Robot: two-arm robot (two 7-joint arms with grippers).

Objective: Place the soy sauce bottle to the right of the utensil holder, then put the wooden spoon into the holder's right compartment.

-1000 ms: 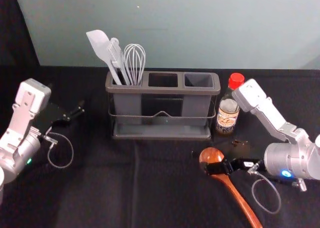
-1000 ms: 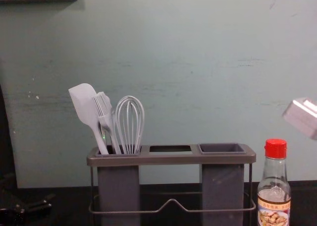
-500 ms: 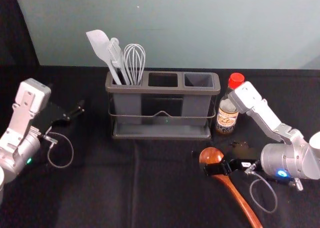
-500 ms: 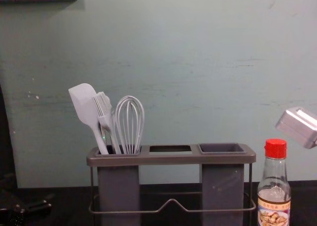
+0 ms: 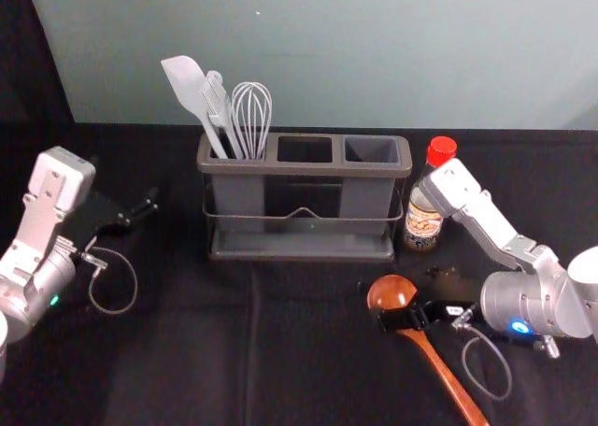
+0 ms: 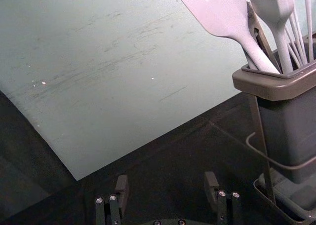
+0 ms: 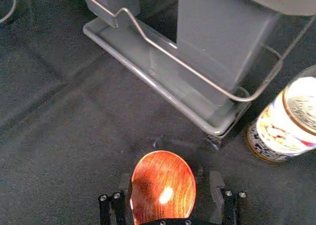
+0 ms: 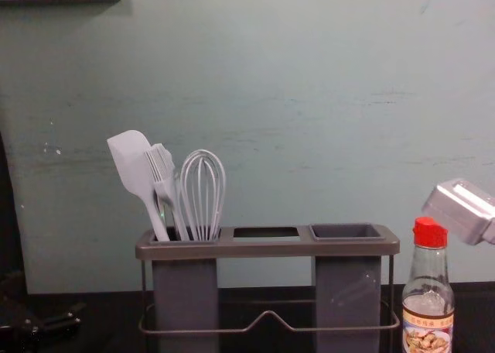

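On the dark cloth in the head view, the wooden spoon [image 5: 391, 292] lies in front of the utensil holder [image 5: 301, 166], toward its right end, with the handle slanting nearer to the robot and to the right. The right gripper [image 5: 408, 297] is low at the spoon, one dark finger crossing over it where bowl and handle meet. The soy sauce bottle [image 5: 423, 226] stands upright just beside the holder's right end, behind the right gripper. Well apart from all this, the left gripper [image 5: 140, 213] is parked to the left of the holder. In the left wrist view its fingers [image 6: 122, 186] are spread wide with bare dark cloth between them, and the spatula [image 6: 224, 18] leans from the holder's left compartment. In the right wrist view the fingers [image 7: 216, 188] are wide apart, on either side of the spoon's bowl; the bowl sits nearer to one of them, a gap shows on the other side, and nothing is gripped. In the chest view, spatula, brush [image 8: 163, 175] and whisk [image 8: 203, 194] rise from the holder's left compartment. The bottle's red cap [image 8: 430, 233] is just below a silver part of the right arm [image 8: 462, 207]; whether they touch, I cannot tell.
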